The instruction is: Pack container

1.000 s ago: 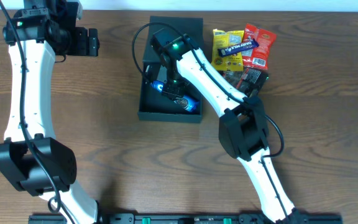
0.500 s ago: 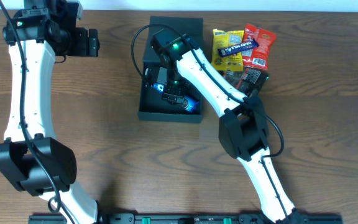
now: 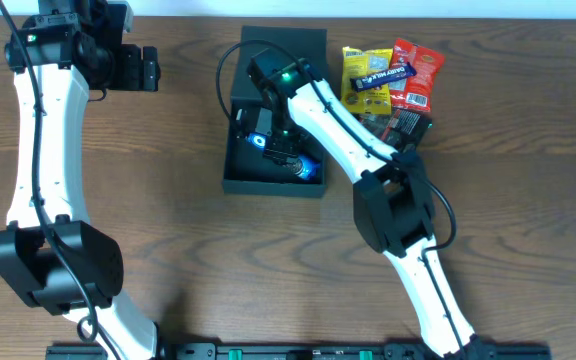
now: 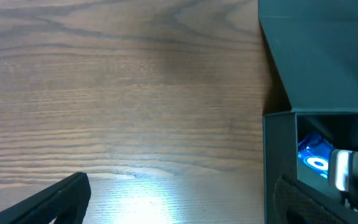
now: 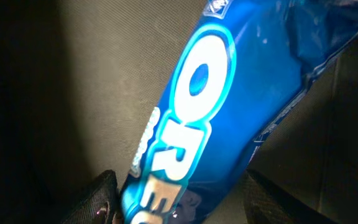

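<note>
The container point(image 3: 236, 170) is a dark open box with its flap lid point(image 3: 286, 45) folded back. A blue Oreo packet point(image 3: 306, 167) lies inside it. My right gripper point(image 3: 276, 148) reaches down into the box. In the right wrist view the Oreo packet point(image 5: 216, 106) runs between the fingers of that gripper point(image 5: 185, 208). The left finger point(image 5: 95, 202) touches the packet, and a thin gap shows at the right one. My left gripper point(image 3: 150, 68) hangs open over bare table at the far left. In its own view this gripper point(image 4: 182, 214) is left of the container point(image 4: 277, 155).
Yellow point(image 3: 365, 68), red point(image 3: 418, 72) and dark point(image 3: 405, 125) snack packets lie in a heap just right of the box. Brown wooden tabletop point(image 3: 168, 200) spreads to the left and front. The right arm's cable loops over the box's left wall.
My right gripper has shifted slightly inside the box, and the packet's blue end has moved a little with it. The left arm has stayed still.
</note>
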Controlling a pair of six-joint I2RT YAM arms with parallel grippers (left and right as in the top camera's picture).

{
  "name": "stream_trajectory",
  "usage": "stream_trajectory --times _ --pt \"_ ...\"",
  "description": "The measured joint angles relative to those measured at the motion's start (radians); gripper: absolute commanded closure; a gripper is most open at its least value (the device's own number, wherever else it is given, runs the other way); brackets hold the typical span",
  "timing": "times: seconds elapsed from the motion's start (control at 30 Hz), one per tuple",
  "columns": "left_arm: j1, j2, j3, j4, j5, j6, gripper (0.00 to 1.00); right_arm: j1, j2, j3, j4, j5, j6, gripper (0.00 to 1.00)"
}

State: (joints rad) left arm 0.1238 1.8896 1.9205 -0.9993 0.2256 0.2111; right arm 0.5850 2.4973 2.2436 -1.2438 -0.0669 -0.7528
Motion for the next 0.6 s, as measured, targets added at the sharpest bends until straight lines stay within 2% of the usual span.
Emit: stream_trajectory --times 0.43,0.6 --pt "0.000 0.000 0.000 0.000 0.000 0.004 0.05 -0.003 0.000 -0.022 0.058 0.000 0.000 0.48" --pt "0.000 0.000 0.000 0.000 -0.015 0.007 0.05 -0.003 0.000 -0.022 0.076 0.023 -0.019 0.49"
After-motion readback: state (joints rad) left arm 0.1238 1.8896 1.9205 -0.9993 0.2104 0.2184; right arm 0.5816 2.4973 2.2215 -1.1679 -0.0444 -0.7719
